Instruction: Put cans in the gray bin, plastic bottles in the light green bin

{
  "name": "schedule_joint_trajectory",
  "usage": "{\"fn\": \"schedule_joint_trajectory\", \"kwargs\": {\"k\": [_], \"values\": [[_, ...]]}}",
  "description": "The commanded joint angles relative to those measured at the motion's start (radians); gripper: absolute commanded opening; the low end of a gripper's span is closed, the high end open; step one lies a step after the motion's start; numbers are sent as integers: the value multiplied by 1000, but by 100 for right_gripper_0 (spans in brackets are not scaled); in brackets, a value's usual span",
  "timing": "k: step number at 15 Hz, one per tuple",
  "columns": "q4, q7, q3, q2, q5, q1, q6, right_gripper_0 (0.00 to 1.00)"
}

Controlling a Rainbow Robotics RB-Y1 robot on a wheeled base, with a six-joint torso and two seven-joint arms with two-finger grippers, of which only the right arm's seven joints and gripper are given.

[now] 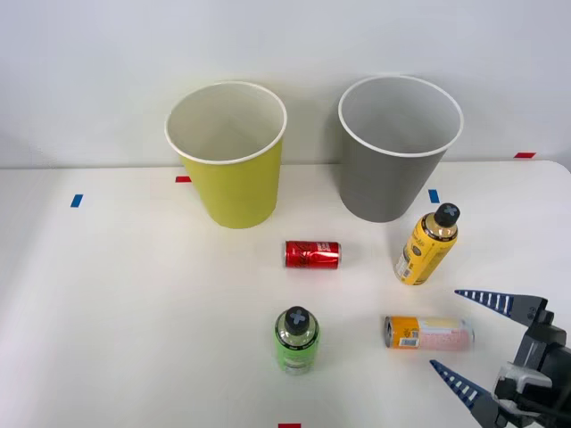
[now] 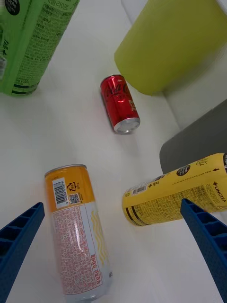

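R gripper (image 1: 462,342) spread wide, empty, just right of slim orange can (image 1: 428,333) lying on table (image 1: 134,312) w/ red can (image 1: 312,254), both bottles upright, only yellow one near bins.

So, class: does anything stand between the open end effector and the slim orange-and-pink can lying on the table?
Nothing visible does. The right end effector is open and aimed at the slim can, with bare table between them. The yellow-orange bottle stands off to the far side, outside that path.
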Motion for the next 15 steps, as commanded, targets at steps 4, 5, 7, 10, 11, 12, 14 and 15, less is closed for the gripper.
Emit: {"fn": "schedule_joint_trajectory", "kwargs": {"k": [4, 5, 7, 10, 11, 12, 14, 15], "values": [[-1, -7, 6, 1, 84, 0, 40, 100], [-10, -7, 20, 1, 86, 0, 85, 100], [-63, -9, 52, -7, 75, -3, 212, 100], [-110, 0, 86, -33, 25, -17, 307, 100], [-116, 2, 112, -51, 20, -43, 325, 100], [-122, -1, 156, -77, 3, -88, 362, 100], [-145, 5, 249, -135, -46, -181, 454, 100], [-159, 5, 285, -165, -63, -220, 490, 100]]}}
